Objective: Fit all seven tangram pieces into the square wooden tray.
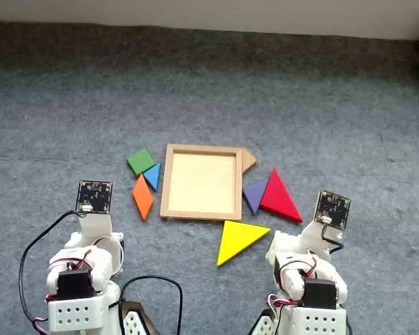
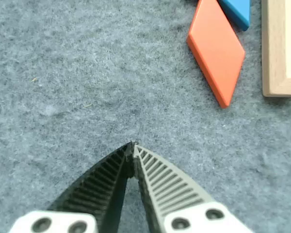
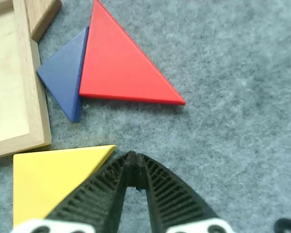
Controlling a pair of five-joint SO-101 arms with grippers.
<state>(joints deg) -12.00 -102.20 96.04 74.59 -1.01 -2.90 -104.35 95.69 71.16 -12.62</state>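
Note:
The square wooden tray [image 1: 165, 183] lies mid-table with nothing in it. Left of it are a green square [image 1: 140, 161], a small blue triangle [image 1: 152, 176] and an orange parallelogram [image 1: 142, 196]. A wood-coloured piece [image 1: 248, 160] touches its right rim. Right of the tray, a dark blue triangle [image 3: 64, 77] lies against a red triangle [image 3: 119, 68]; a yellow triangle [image 3: 51, 177] sits near the tray's front corner. My left gripper [image 2: 132, 145] is shut and holds nothing, over bare carpet short of the orange parallelogram [image 2: 216, 48]. My right gripper [image 3: 132, 155] is shut and holds nothing, beside the yellow triangle's tip.
Grey carpet covers the whole table. Both arm bases stand at the near edge, left [image 1: 80, 279] and right [image 1: 307, 279], with cables trailing by the left one. Open carpet stretches behind the tray and out to both sides.

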